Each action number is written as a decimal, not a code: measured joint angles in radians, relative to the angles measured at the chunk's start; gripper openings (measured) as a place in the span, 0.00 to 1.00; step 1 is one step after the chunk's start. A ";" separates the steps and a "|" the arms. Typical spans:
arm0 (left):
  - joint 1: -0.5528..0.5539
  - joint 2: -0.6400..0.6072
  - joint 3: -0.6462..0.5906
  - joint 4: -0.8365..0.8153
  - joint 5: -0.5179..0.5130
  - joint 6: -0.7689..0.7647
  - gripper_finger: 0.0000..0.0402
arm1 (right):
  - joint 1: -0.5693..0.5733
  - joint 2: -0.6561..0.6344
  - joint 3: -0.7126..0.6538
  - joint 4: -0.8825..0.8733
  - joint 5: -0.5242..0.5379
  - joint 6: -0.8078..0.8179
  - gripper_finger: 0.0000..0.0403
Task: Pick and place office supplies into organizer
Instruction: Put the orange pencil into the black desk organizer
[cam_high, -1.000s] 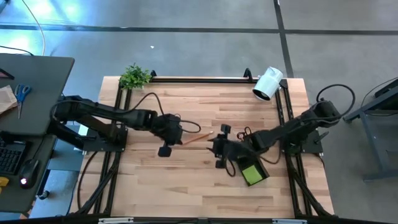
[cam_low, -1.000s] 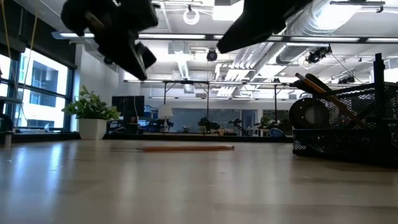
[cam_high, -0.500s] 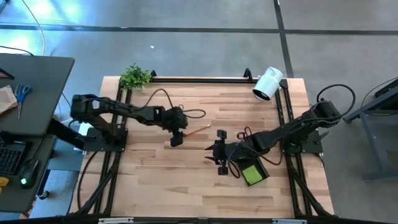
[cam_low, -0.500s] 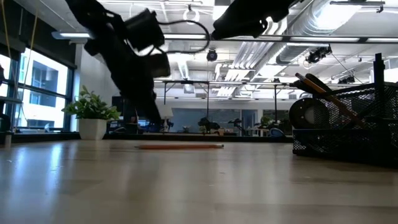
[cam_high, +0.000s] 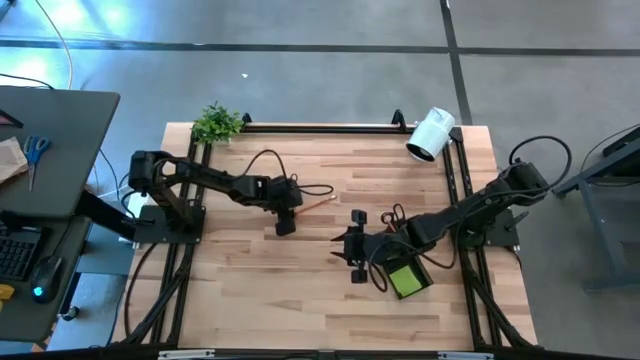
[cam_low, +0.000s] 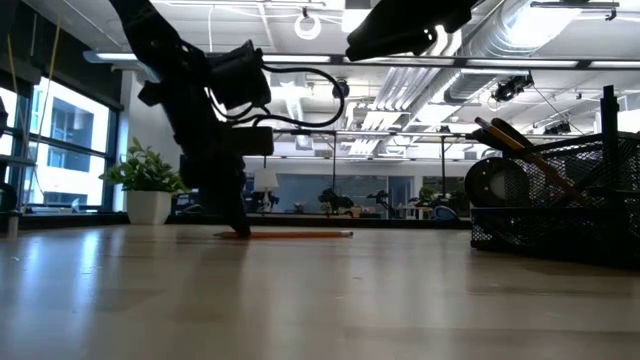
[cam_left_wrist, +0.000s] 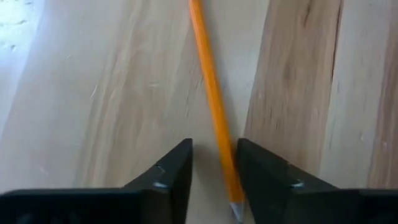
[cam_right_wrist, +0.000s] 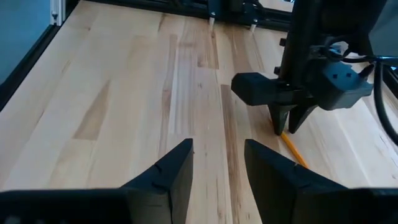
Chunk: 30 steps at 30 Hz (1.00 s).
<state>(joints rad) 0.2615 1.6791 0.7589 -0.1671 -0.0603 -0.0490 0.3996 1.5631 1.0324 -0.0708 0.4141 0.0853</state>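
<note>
Wooden table (cam_high: 300, 290), overhead reading. Left gripper (cam_high: 288, 205) — lowered to the tabletop at about 10 o'clock of the table's centre, fingers apart and straddling the sharpened end of the orange pencil (cam_high: 316, 203); in its wrist view the two dark fingers (cam_left_wrist: 171, 174) stand on either side of the pencil (cam_left_wrist: 214, 106), the graphite tip lying close against one of them, not clamped. The pencil lies flat on the wood, its shaft running out from the fingers toward 2 o'clock; the table-level camera shows it (cam_low: 300, 234) as a thin line resting on the surface, the left gripper (cam_low: 238, 222) coming down onto one end. Right gripper (cam_high: 345, 250) — held above the table just past centre toward 4 o'clock, pointing at 9 o'clock, fingers (cam_right_wrist: 171, 174) parted with nothing between them. Organizer (cam_high: 400, 270) — black mesh, just behind the right gripper at about 4 o'clock, partly covered by the right arm; the lime-green sticky-note pad (cam_high: 404, 281) lies in its low section. Seen level, the organizer (cam_low: 560, 215) holds orange sticks (cam_low: 515, 140) leaning in its taller cup. Pencil and organizer are well apart.
</note>
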 joint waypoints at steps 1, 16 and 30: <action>-0.001 0.000 0.001 -0.005 -0.004 0.000 0.26 | 0.000 0.000 0.000 0.000 0.000 0.000 0.34; 0.001 0.021 0.000 0.014 0.030 0.056 0.02 | -0.097 0.000 0.000 -0.153 -0.006 -0.012 0.34; 0.001 0.008 -0.003 0.043 0.077 0.097 0.00 | -0.399 0.122 0.000 -0.219 -0.235 -0.114 0.34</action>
<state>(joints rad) 0.2622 1.6871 0.7563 -0.1241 0.0165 0.0484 0.0008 1.6853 1.0322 -0.2901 0.1789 -0.0291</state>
